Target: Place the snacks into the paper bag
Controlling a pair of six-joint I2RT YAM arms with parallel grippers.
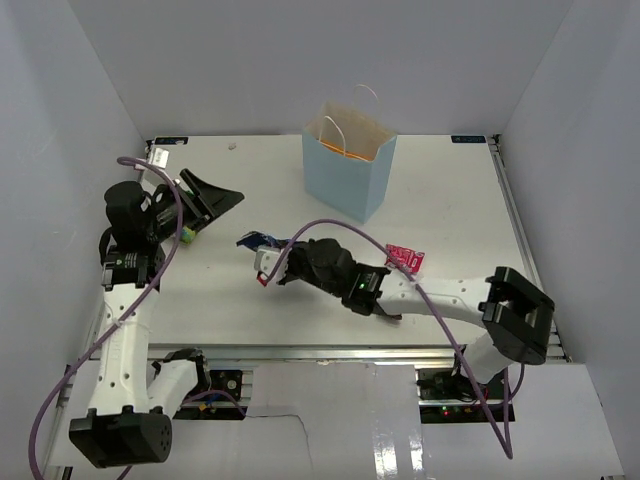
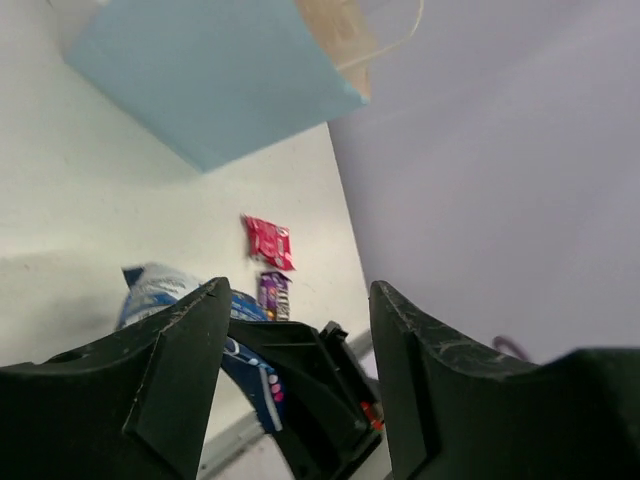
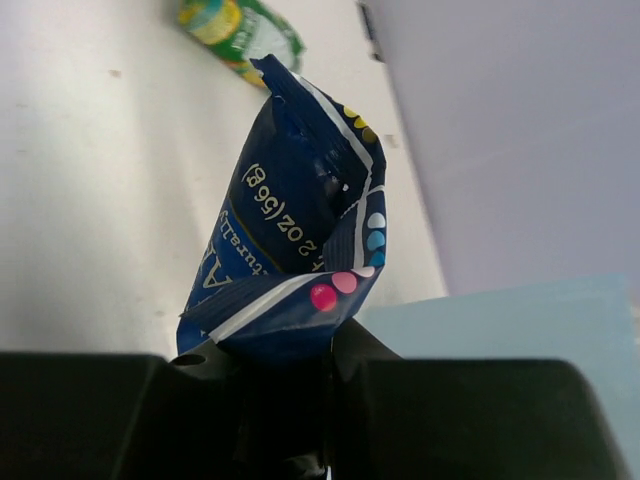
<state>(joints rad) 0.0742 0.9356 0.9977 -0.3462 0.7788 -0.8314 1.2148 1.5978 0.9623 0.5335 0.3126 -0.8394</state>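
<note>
Right fingers [image 3: 365, 358] pinched shut on bottom edge of blue chip bag [image 3: 300, 230], pkt sticking up out of the grip; it clears the tabletop [image 3: 90, 200]. Green packet [image 3: 240, 28] lies beyond it. Left fingers [image 2: 180, 370] spread, nothing btwn them, over left rear of tabletop. Paper bag [image 1: 348, 175] upright at rear centre, mouth open, w/ orange chip bag [image 1: 350, 152] showing inside. Small pink packet [image 1: 405, 258] flat, just behind right arm; dark brown candy pack [image 2: 273, 292] near it, not touching.
</note>
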